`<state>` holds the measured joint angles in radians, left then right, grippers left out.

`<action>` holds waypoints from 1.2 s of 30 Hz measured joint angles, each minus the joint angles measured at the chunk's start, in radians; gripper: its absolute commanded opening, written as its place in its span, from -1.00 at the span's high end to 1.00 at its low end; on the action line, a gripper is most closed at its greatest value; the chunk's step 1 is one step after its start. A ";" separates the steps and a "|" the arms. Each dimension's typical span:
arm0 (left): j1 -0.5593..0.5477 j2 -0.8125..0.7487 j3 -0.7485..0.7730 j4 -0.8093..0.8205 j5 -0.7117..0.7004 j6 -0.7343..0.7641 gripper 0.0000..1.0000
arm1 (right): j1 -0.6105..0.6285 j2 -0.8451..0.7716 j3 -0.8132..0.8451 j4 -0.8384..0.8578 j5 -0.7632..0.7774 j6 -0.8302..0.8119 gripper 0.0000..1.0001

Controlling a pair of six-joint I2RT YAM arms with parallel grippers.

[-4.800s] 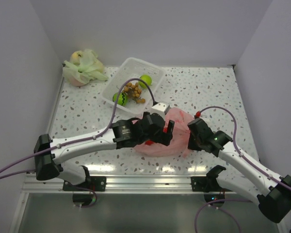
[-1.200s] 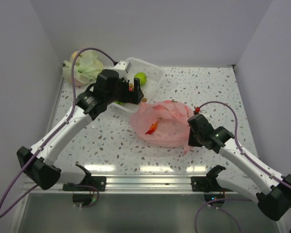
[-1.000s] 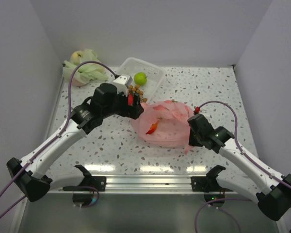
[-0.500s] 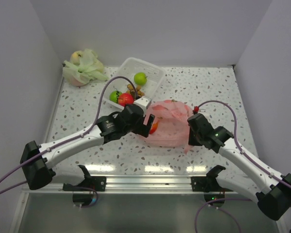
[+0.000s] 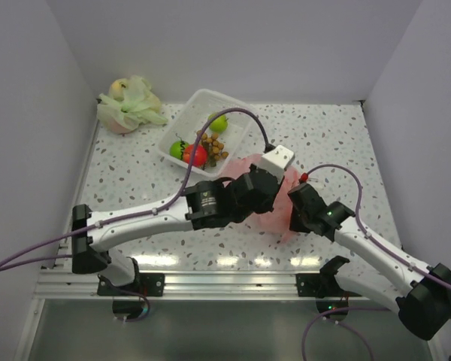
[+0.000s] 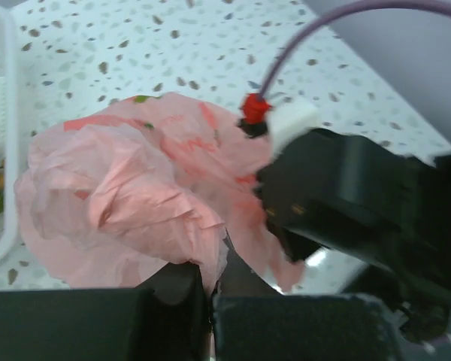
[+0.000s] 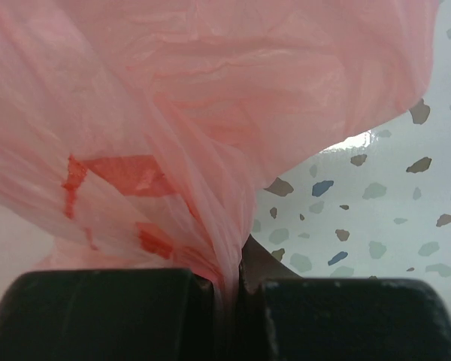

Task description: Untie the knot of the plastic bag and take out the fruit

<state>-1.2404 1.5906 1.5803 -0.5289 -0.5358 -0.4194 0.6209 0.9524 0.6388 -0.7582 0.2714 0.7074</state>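
Observation:
The pink plastic bag (image 5: 244, 162) lies crumpled on the table, mostly under my left arm. My left gripper (image 5: 273, 201) is shut on a fold of its plastic (image 6: 210, 259). My right gripper (image 5: 292, 210) is shut on the bag's gathered right edge (image 7: 225, 248). No knot can be made out in any view. Fruit lies in the white basket (image 5: 237, 107): a green apple (image 5: 220, 122), a red fruit (image 5: 196, 154), brown berries (image 5: 211, 142) and a second green fruit (image 5: 178, 149). No fruit shows inside the bag.
A pale green bag (image 5: 128, 105) with fruit in it sits in the far left corner. White walls close in the table on three sides. My two grippers are close together, the right one's black body (image 6: 346, 203) just beyond the left one's fingers.
My left arm left the basket, where a red fruit now lies, swung back over the pink bag and shut on its plastic. The right gripper kept its hold.

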 measured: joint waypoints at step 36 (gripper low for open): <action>-0.062 -0.361 -0.057 -0.250 -0.112 -0.359 -0.98 | 0.000 0.008 0.080 -0.056 0.019 -0.048 0.99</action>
<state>-1.3022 1.2293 1.5230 -0.7792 -0.6476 -0.7784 0.6209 0.9600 0.7193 -0.8143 0.2901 0.6598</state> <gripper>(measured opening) 0.996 0.012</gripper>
